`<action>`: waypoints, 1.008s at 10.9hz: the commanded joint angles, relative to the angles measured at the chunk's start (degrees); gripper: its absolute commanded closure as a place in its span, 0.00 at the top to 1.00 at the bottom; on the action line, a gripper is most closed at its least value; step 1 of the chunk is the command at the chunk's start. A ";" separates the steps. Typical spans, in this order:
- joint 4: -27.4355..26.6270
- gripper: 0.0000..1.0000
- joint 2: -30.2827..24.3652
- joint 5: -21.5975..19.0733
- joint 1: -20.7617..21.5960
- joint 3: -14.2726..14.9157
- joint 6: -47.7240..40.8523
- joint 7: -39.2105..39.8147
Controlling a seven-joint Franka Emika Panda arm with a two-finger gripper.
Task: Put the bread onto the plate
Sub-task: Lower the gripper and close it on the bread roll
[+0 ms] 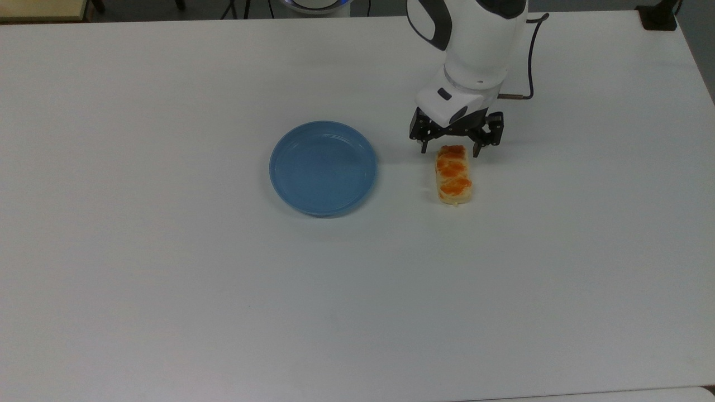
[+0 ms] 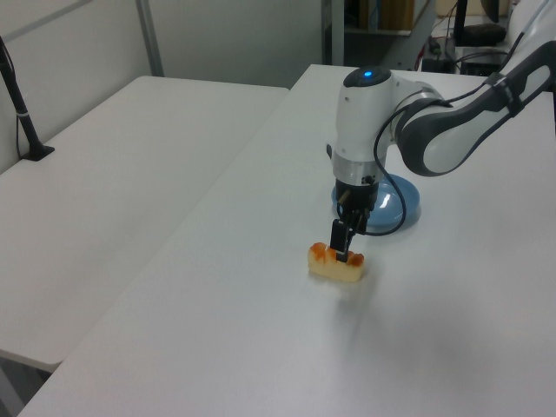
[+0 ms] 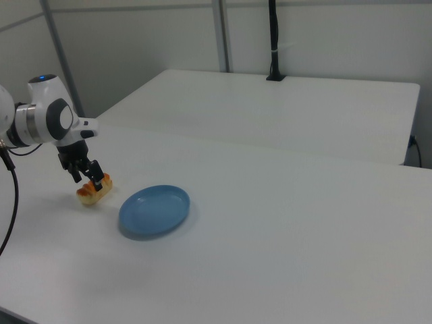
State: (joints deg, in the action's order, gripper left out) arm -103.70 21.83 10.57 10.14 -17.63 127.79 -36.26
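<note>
Top view: white table, blue plate mid-table with nothing on it, bread lying on the table well to the top view's right of the plate. Gripper sits at the bread's far end, fingers spread either side, not clamped on it.

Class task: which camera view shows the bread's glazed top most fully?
The top view: it looks straight down on the bread, showing its orange patches, with the open gripper at one end. The left view and the right view show it side-on, partly behind the fingers.
</note>
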 commanded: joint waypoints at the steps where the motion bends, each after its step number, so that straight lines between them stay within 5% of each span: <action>1: 3.23 1.00 4.44 1.82 0.76 0.40 2.19 -1.80; 3: 3.24 0.93 5.33 2.08 1.46 0.40 2.99 -2.41; 5: 3.32 0.42 5.33 2.35 1.82 0.40 2.99 -2.50; 6: 3.93 0.27 5.07 2.09 1.73 0.40 2.91 -2.50; 11: 4.12 0.21 -3.09 1.65 -2.31 0.49 -2.71 1.17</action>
State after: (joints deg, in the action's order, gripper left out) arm -98.27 23.92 11.58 9.46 -17.48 128.82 -37.22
